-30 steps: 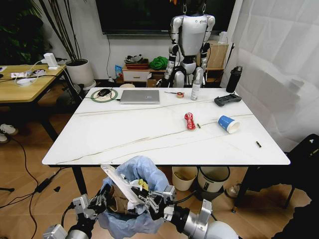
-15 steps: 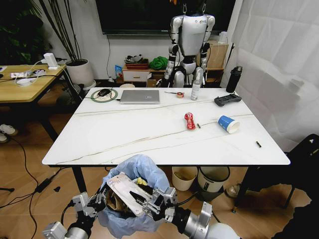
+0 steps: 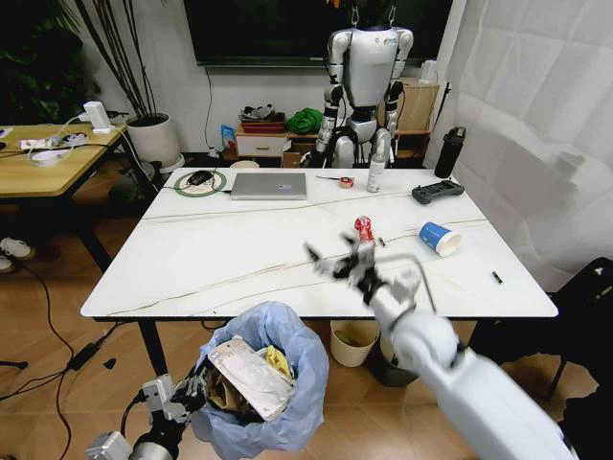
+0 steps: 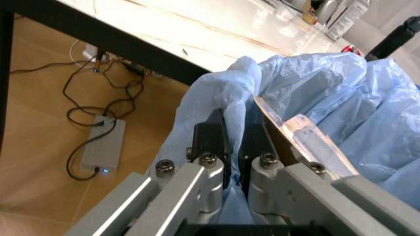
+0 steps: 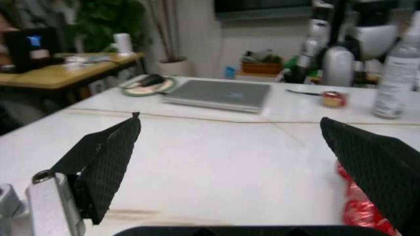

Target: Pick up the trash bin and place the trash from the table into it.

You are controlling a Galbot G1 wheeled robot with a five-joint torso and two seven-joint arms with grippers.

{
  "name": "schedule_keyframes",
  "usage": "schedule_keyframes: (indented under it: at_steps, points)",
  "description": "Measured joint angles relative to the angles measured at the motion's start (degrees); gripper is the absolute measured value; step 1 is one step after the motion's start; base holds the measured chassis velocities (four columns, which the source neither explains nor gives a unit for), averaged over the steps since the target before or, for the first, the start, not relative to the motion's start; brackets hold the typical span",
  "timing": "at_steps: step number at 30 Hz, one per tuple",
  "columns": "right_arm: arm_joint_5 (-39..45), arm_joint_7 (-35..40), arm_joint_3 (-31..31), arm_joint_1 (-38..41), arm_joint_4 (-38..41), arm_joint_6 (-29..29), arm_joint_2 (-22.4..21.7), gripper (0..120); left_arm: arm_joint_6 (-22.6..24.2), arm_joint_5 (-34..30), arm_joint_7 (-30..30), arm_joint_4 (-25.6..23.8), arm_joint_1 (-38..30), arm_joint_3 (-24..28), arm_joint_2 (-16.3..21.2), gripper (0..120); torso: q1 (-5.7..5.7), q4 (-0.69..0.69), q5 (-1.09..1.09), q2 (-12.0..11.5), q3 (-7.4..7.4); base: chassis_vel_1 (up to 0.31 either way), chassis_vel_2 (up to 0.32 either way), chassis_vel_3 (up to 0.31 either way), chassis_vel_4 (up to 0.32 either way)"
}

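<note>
left gripper (image 4: 229,147) low in front of the table (image 3: 239,259), below its near edge. fingers (image 4: 210,135) pressed together on the rim of the trash bin (image 3: 292,422), pinching the light-blue bag (image 4: 315,88) and the edge under it. bin hangs off the floor, just beside the robot's left arm, in front of the table's near-left part.

inside the bin: flat white packet (image 3: 251,376) lying tilted on top, brown cardboard (image 3: 218,391) under it, a bit of yellow wrapper (image 3: 278,360) at the far side.

right gripper (image 3: 343,261) up over the table top, arm stretched forward from the lower right. fingers (image 5: 108,162) spread wide, nothing between them. it sits just short of the red wrapper (image 3: 364,232), which lies on the marble at mid-right; in the right wrist view the red wrapper (image 5: 357,211) shows beside the far finger, touching or not cannot tell.

blue-and-white paper cup (image 3: 439,238) on its side, right of the red wrapper, apart from it. small dark scrap (image 3: 497,278) near the table's right edge.

far side of table: laptop (image 3: 268,185) closed, black controller (image 3: 437,193), clear bottle (image 3: 376,172), roll of tape (image 3: 346,182).
</note>
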Motion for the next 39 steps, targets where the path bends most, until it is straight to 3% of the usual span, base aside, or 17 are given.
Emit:
schedule_keyframes:
  at_steps: [7,13,33,39]
  points:
    - [0.76,0.62,-0.05,10.13,-17.46,-4.44,6.52,100,-0.16,0.26,0.05,-0.55,0.44,-0.57,-0.86,0,0.01,0.02,-0.01,0.00,0.00,0.000,0.000,0.000,0.000]
    - [-0.59,0.48,-0.10,12.43,-24.57,-6.48,7.75,100,-0.33,0.36,0.15,-0.55,0.64,-0.94,-1.02,0,-0.01,0.01,-0.01,0.01,-0.01,0.000,0.000,0.000,0.000]
    - [-4.23,-1.39,0.61,15.00,-37.31,-6.20,8.70,100,-0.39,0.20,0.18,-0.32,0.60,-0.95,-0.76,0,-0.01,0.01,0.00,0.03,-0.01,0.000,0.000,0.000,0.000]
    - [-4.25,-2.00,0.94,15.03,-38.38,-5.81,8.68,86,-0.42,0.17,0.21,-0.34,0.70,-0.99,-0.58,0,-0.01,0.01,-0.01,0.03,-0.01,0.000,0.000,0.000,0.000]
